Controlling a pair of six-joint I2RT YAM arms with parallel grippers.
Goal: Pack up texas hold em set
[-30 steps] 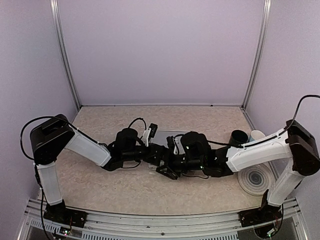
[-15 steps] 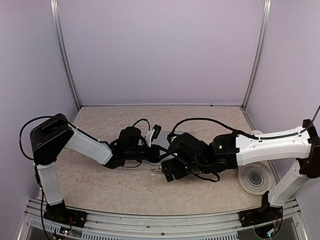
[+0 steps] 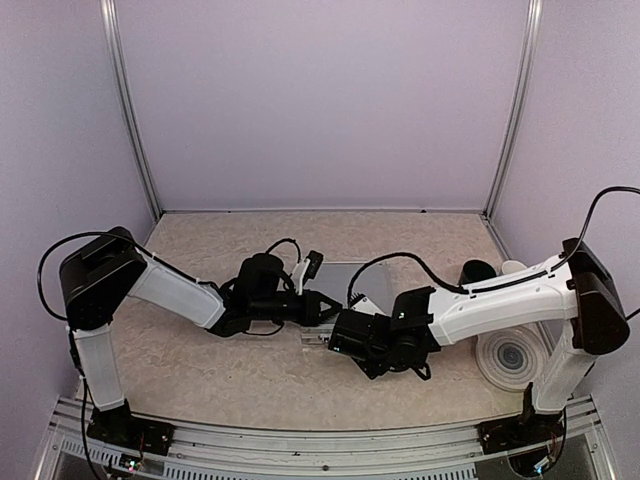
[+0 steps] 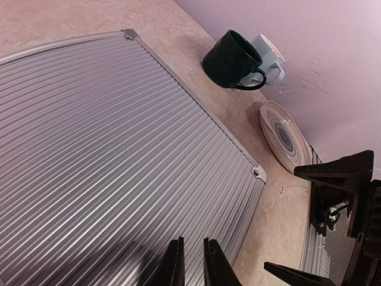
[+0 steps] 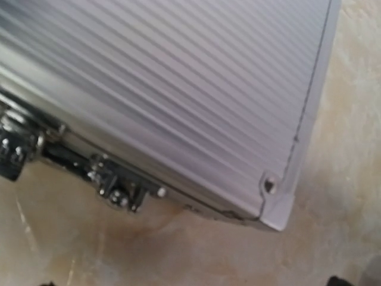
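Case (image 4: 107,149) lid shut; left jaws nearly closed over it, right jaws wide, drawn back toward near edge.

A robotics lab test cell is showing here, not a home or shop. Plain lilac panels (image 3: 320,100) are enclosing the space on three sides, with bare aluminium posts (image 3: 130,110) standing in the back corners. A beige stone-patterned table (image 3: 250,375) is filling the floor of the booth, and a metal mounting rail (image 3: 300,445) is running along its near edge, carrying the bolted bases of two robot arms and their loose black cables.
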